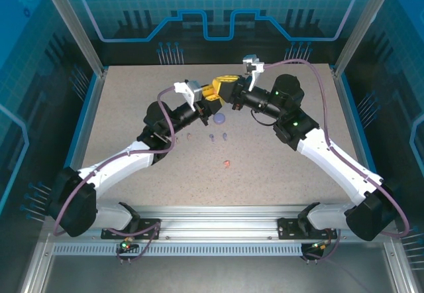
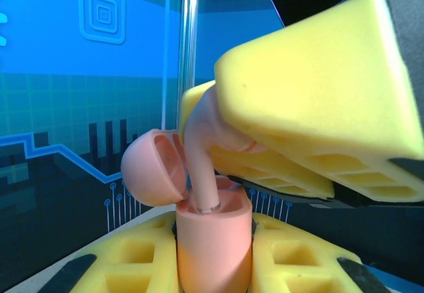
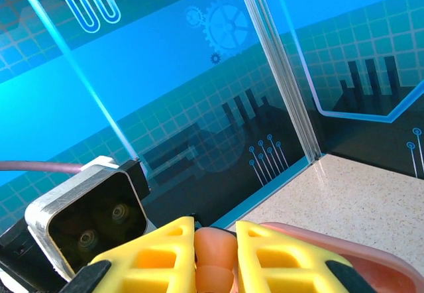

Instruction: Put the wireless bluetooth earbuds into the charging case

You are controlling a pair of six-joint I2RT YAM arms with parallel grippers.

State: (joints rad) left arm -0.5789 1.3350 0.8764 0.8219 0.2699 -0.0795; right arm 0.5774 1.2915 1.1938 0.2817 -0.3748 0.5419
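The left gripper (image 2: 213,263) is clamped on a pink case (image 2: 212,236) and holds it upright, with its lid (image 2: 151,168) swung open to the left. The bottom of the case is cut off by the lower edge of the left wrist view. The right gripper (image 3: 215,238) pinches a pink earbud (image 2: 200,137) by its head, most of which is buried between the yellow fingers (image 2: 318,87). The stem reaches down into the open mouth of the case, its tip just inside the rim, but how deep it sits in its slot cannot be told. From the right wrist the bud is a plump, rounded shape between the two fingers, and a blurred pink shape at the lower right corner is too soft to identify. From above, the two grippers meet over the far middle of the table (image 1: 119,107), where case and bud are hidden among the fingers. Nearer the arms lie a small round purple object (image 1: 219,117), a purple earbud (image 1: 212,136) with a second purple earbud (image 1: 224,134) just beside it, and a pale bud (image 1: 189,135) to their left. Nearer still is something red (image 1: 227,164), too small to tell whether it is one bud or two.
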